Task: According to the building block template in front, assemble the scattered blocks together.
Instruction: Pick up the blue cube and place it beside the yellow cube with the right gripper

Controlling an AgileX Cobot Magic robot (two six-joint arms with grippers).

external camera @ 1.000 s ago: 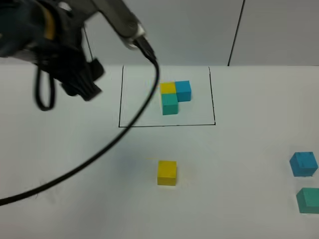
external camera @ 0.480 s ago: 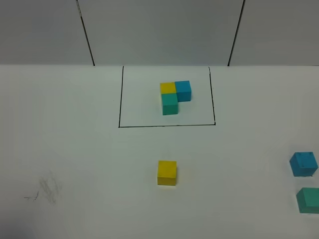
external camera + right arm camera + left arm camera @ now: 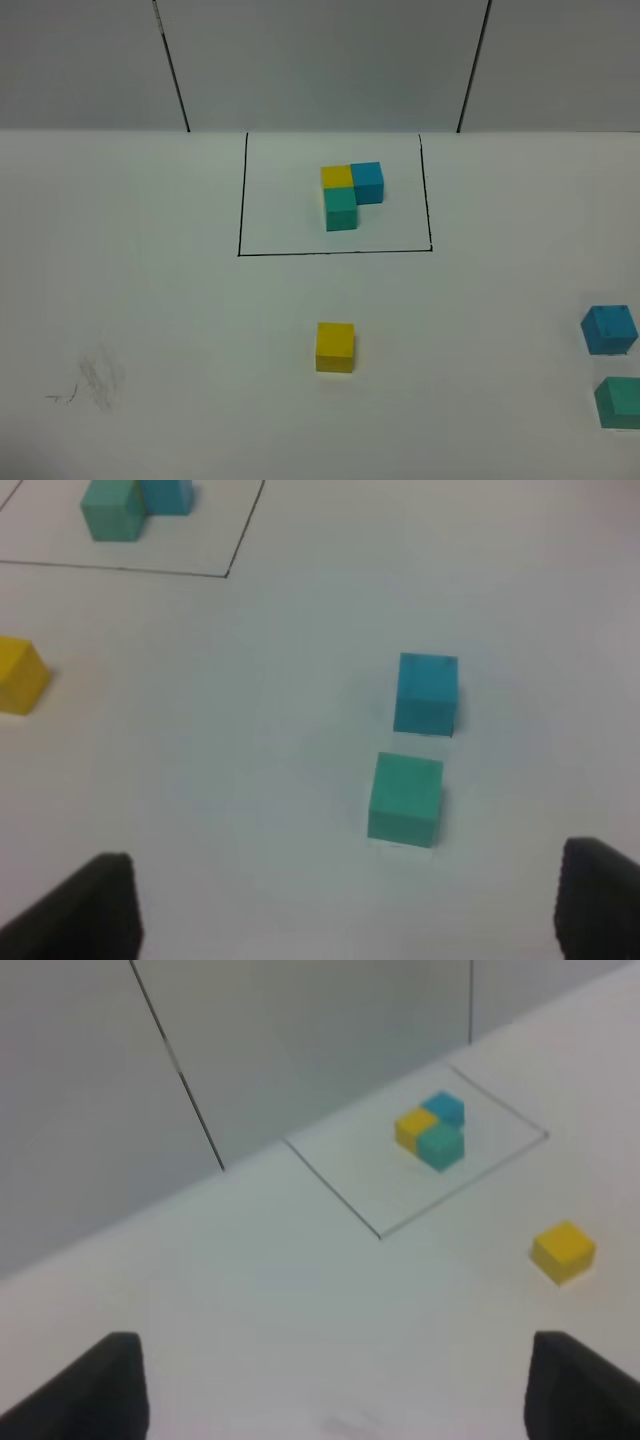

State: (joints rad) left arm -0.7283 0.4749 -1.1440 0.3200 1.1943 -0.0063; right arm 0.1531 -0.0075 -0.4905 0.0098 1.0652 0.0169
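The template (image 3: 350,195) sits at the far side of the white tabletop (image 3: 180,300), inside a thin black frame (image 3: 335,252) drawn on the surface. It is made of three cubes pressed together in an L: yellow at the back, blue touching its right side, teal touching its near side.

The three loose blocks lie apart from one another outside the frame. The yellow block (image 3: 335,347) rests alone on the near side of the frame line, roughly in line with the template and well clear of it. The blue block (image 3: 609,329) and the teal block (image 3: 620,402) are far off to the right, at the edge of the high view. The blue one lies farther back and the teal one nearer, close together with a narrow gap between them. The teal one is partly cut off by the picture's edge there.

The left pincer (image 3: 335,1390) is spread wide, its two dark fingertips (image 3: 110,1390) at the corners of its wrist view with only bare tabletop between them. The right pincer (image 3: 345,910) is likewise spread wide and pinches nothing. The blue and teal blocks lie on the tabletop beyond it, untouched.

Faint grey scuff marks (image 3: 88,380) show on the near left of the tabletop. A pale wall (image 3: 320,60) with dark vertical seams stands behind.
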